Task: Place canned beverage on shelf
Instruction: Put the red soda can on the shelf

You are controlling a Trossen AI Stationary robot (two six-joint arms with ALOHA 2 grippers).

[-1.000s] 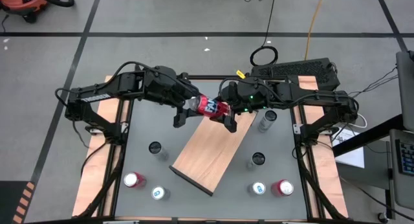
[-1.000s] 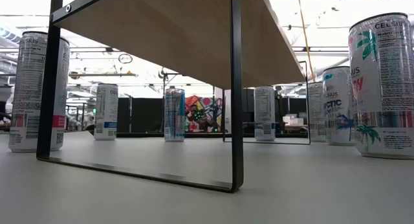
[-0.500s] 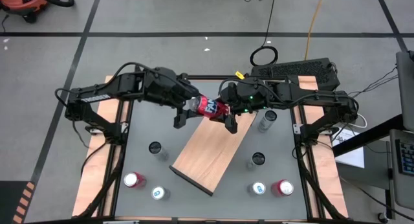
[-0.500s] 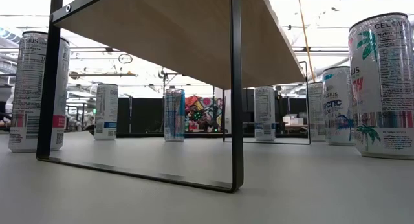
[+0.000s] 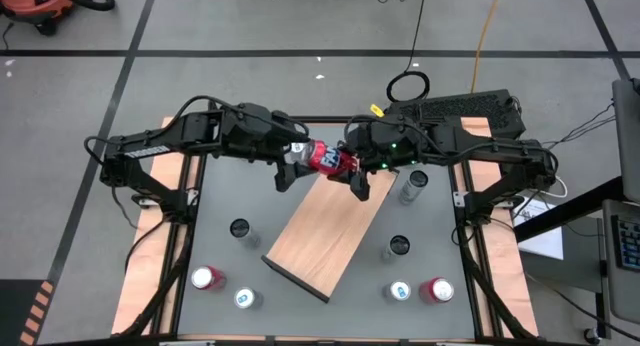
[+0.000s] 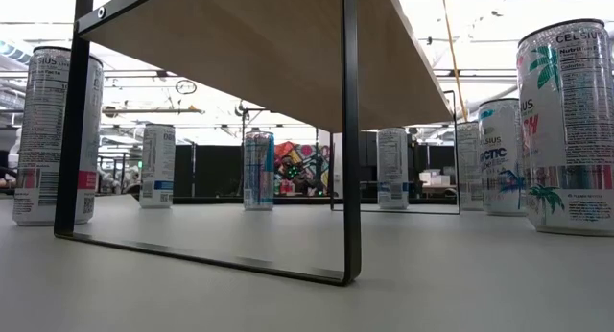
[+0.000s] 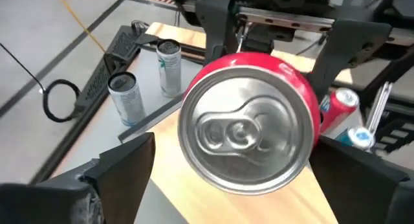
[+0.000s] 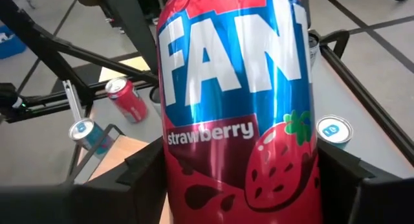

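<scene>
At the left of the high view, the left gripper [image 5: 290, 169] is seen above the far end of the shelf [image 5: 325, 236], its fingers spread wide on either side of the lid end of the red can [image 5: 325, 159]. In the left wrist view the silver lid of the red can [image 7: 249, 130] is faced squarely, and the two dark fingers [image 7: 116, 169] stand clear of its sides; actual contact cannot be made out. The can is held lying on its side in the air between the two arms, above the far end of the wooden board, which lies slanted across the grey table [image 5: 215, 251].

To the right, the right gripper [image 5: 352, 171] is closed around the body of the can. In the right wrist view the label of the can [image 8: 239, 120] fills the middle of the frame, and the fingers are largely cut off at the edge.

Other cans stand on the table around the shelf: a dark-topped can [image 5: 239, 229] at the left and a silver can [image 5: 409, 186] at the right. In the low view the shelf's underside [image 6: 278, 54] and legs and several standing cans are shown; the held can and both grippers are out of sight there.
</scene>
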